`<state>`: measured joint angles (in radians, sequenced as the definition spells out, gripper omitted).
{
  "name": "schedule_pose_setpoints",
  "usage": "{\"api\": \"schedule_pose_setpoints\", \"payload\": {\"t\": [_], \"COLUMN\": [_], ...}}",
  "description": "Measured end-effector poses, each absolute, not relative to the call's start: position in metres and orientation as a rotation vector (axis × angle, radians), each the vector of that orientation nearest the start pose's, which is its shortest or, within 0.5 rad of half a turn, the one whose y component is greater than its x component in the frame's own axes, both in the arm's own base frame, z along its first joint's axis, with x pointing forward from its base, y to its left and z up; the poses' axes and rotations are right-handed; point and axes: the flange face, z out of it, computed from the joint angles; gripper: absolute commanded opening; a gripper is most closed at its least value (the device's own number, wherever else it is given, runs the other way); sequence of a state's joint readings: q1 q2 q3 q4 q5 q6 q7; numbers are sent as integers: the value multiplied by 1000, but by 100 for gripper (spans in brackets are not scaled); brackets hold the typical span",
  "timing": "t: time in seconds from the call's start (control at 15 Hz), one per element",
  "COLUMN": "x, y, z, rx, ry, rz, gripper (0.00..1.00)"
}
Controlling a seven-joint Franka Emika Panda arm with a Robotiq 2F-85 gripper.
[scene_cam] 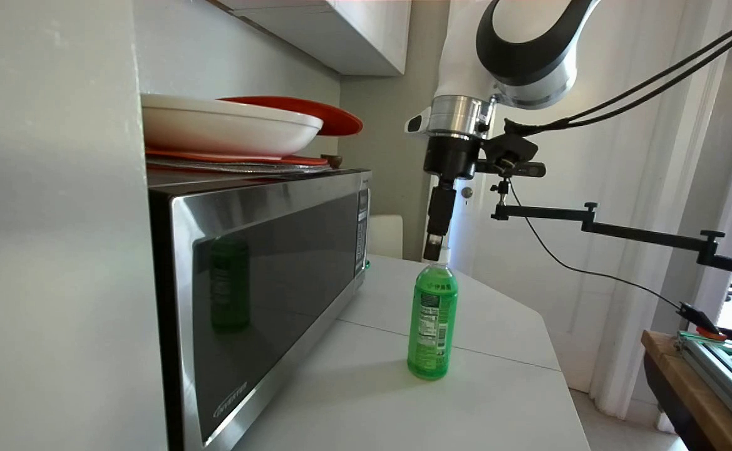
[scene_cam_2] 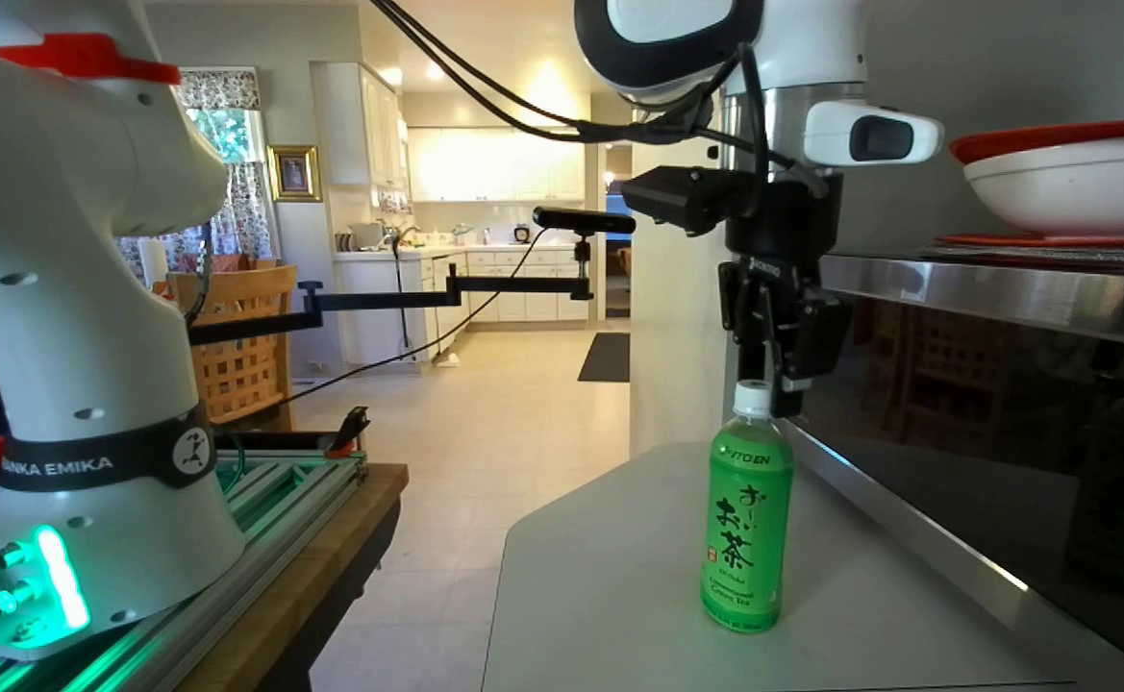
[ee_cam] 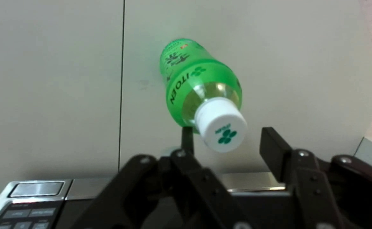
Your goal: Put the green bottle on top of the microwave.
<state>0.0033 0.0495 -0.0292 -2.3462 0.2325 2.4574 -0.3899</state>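
Note:
The green bottle [scene_cam: 433, 322] with a white cap stands upright on the white surface, in both exterior views [scene_cam_2: 747, 533]. The microwave [scene_cam: 278, 269] stands beside it; its steel front is also in an exterior view [scene_cam_2: 965, 308] and its edge in the wrist view [ee_cam: 252, 180]. My gripper [scene_cam: 433, 247] points down at the height of the bottle's cap. In the wrist view the gripper [ee_cam: 228, 138] is open. The bottle's cap [ee_cam: 222, 127] shows between its fingers, closer to the left finger, with a gap on the right. I cannot tell if the left finger touches it.
A white bowl [scene_cam: 228, 125] and red plates [scene_cam: 315, 113] sit on top of the microwave. A cabinet [scene_cam: 366, 31] hangs above. A black camera arm [scene_cam: 603, 224] extends beside the white surface [scene_cam: 366, 401]. The robot's base [scene_cam_2: 90, 538] stands on a separate wooden bench [scene_cam_2: 331, 548].

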Motion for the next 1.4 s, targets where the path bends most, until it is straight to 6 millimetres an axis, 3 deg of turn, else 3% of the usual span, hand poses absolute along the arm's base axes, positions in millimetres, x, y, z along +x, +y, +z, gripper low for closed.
{"api": "schedule_pose_setpoints", "payload": {"t": [0.27,0.47,0.53,0.67,1.27,1.4], "x": [515,514,514,515,518,517], "y": [-18,-19,-19,-20,-26,-26], "z": [318,317,317,317,322,321], "rx": [-3004,-3015,-3018,-3024,-3054,-3062], "ry": [-295,-310,-311,-307,-300,-316], "rz": [-139,-134,-132,-131,-146,-134], "gripper": [0,0,26,31,98,100]}}
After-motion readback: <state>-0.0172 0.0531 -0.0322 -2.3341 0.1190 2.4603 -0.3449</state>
